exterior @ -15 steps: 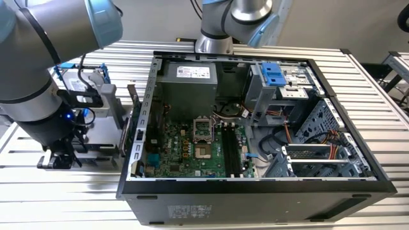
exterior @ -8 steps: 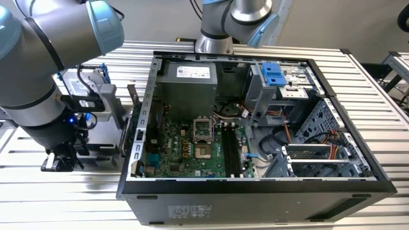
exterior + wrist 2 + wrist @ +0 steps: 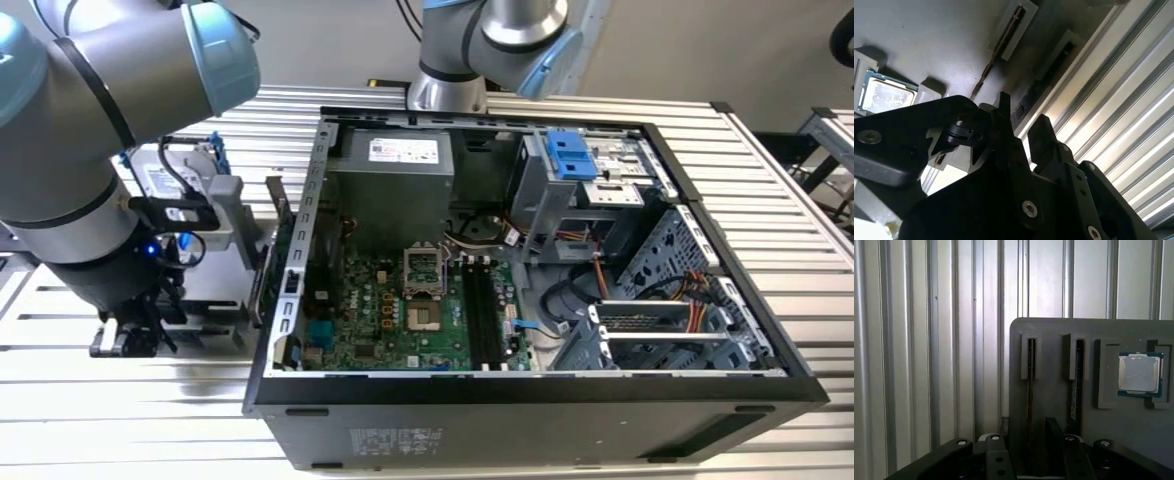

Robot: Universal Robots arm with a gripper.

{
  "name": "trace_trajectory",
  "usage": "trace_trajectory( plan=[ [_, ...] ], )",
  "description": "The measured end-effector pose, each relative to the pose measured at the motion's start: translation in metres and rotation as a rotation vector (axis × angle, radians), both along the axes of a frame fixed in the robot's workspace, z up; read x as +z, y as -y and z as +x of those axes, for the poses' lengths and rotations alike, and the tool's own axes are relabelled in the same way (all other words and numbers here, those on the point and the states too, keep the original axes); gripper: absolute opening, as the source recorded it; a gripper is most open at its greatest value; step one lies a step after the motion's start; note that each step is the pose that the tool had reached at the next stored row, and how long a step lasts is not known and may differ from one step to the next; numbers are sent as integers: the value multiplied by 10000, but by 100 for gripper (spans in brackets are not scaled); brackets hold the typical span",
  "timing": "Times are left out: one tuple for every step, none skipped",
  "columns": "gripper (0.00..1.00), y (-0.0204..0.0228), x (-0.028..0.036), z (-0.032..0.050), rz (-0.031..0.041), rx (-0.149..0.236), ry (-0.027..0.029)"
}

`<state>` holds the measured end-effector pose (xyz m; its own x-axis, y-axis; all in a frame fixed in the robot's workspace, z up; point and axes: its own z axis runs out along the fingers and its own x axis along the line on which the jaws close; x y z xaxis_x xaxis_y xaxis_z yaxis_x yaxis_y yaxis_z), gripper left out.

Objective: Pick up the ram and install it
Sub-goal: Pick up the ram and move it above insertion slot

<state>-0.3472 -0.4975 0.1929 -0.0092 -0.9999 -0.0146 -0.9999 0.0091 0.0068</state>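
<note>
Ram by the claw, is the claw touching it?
Cannot tell. In the first wrist view the open claw flanks the ram, but neither contact nor gap shows plainly.

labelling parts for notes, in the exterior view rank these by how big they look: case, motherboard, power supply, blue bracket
1. case
2. motherboard, partly hidden by the case wall
3. power supply
4. blue bracket

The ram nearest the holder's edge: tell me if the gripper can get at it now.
Likely yes. In the first wrist view the open gripper lines up over that ram, which stands on edge in the grey holder with nothing in the way.
</note>
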Motion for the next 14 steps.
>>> trace_trajectory(
  plan=[
    [100, -4, 0, 0, 0, 4, 1],
    [100, -7, 0, 0, 0, 5, 1],
    [100, -11, 0, 0, 0, 6, 0],
    [100, -16, 0, -1, 0, 7, 1],
    [100, -23, 0, 0, 0, 9, 1],
    [100, -32, 0, 0, 1, 9, 1],
    [100, -40, 0, -1, -1, 10, -1],
    [100, -49, 0, 0, 0, 10, 1],
    [100, -52, -1, 0, 1, 11, 1],
    [100, -56, -1, 0, 1, 12, 1],
    [100, -56, -2, 0, 1, 12, 1],
    [100, -56, -1, 0, 0, 11, 0],
    [100, -57, -2, 0, -1, 11, -1],
    [100, -56, -3, -1, -1, 11, -1]
  ],
)
